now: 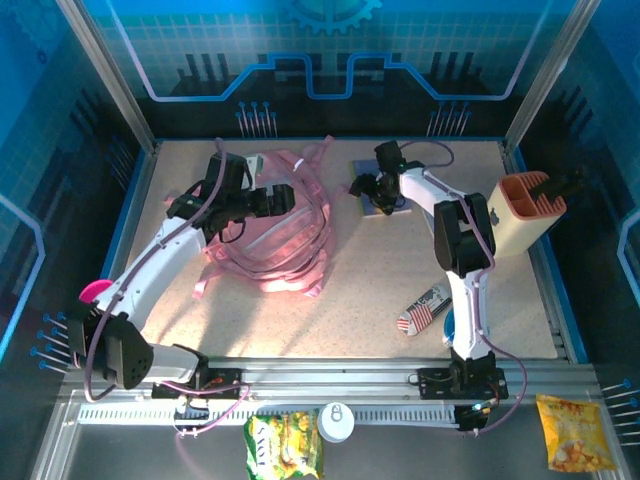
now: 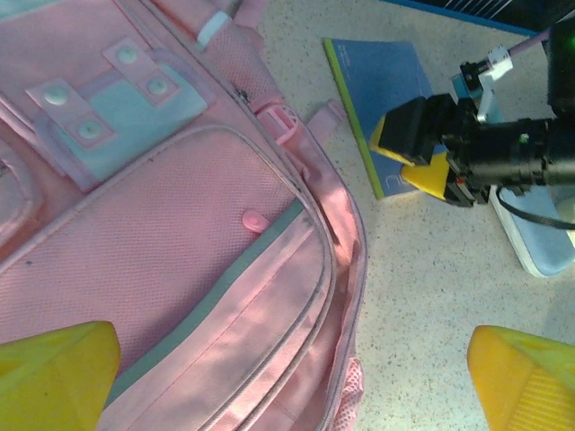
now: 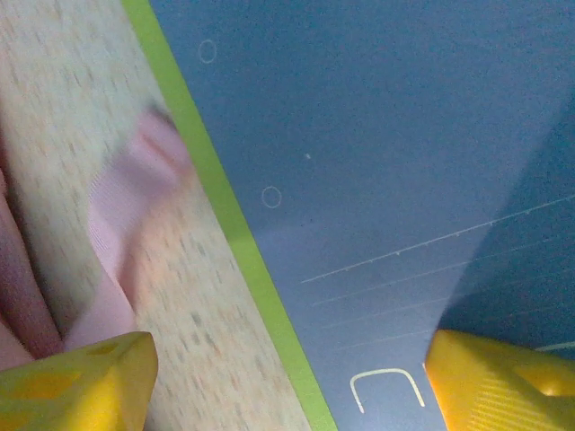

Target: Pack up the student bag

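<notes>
Your left claw (image 2: 287, 388) hangs with its tips spread wide and nothing between them. One tip is over the bag (image 2: 162, 242). The other is over the bare surface (image 2: 422, 296) just beside the bag's edge. The bag lies flat on the left half of the surface, front pockets up, with its straps looped around it.

Your right claw (image 3: 287, 386) is also apart and grips nothing. It sits low over the book (image 3: 386, 162), with one tip above the blue cover and the other above the surface beyond the green edge. A pink strap (image 3: 126, 215) lies on the surface just beside that edge.

The bag is soft fabric, so expect it to be light but limp. It will probably sag and fold rather than lift as one piece. The flat middle of a pocket panel offers little to pinch. Take hold where the cloth is doubled: a seam, a zip edge or a strap. The mesh weave should give the pads some bite.

You cannot tell from here whether the main compartment is unzipped. If it is, one claw will likely have to hold the mouth open while the other feeds things in.

The book looks thin and lies flat, so it will be hard to get under. The green edge seems the best place to grip it. Mind the strap next to it, which could get caught in the same pinch.
</notes>
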Tool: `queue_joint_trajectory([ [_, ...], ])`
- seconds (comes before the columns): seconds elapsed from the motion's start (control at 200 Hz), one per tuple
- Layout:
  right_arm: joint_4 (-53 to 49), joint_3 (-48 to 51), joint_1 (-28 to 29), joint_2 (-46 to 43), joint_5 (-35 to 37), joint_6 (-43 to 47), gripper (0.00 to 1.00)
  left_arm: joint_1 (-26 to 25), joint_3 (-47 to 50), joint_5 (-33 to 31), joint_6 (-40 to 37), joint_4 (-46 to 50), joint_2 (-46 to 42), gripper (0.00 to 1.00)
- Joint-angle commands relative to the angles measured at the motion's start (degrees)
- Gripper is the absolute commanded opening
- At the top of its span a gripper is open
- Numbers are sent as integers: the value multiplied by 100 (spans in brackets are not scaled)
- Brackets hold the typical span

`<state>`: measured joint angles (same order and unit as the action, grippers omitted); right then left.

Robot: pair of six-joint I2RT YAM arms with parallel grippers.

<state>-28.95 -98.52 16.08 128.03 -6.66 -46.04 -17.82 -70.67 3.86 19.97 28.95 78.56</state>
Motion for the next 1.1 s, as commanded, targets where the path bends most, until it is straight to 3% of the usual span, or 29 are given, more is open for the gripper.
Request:
queue_joint_trajectory([
  [0.0,-155,1066,181,-465,-232,-401,81,19,-221,357,211,-190,130,99],
  [0.245,746,2773,799,-1610,-545,-1211,79,-80,-257,644,432,-386,437,99],
  [0.47,312,2184,610,-2165,-154,-205,79,-421,-550,664,546,-229,747,99],
  [0.735,-647,662,187,-1062,-250,842,76,-1167,-885,817,1161,-325,1490,95],
  [1.096,-965,18,-32,-249,-294,1132,73,-1954,-1228,1221,1810,-545,2707,86],
])
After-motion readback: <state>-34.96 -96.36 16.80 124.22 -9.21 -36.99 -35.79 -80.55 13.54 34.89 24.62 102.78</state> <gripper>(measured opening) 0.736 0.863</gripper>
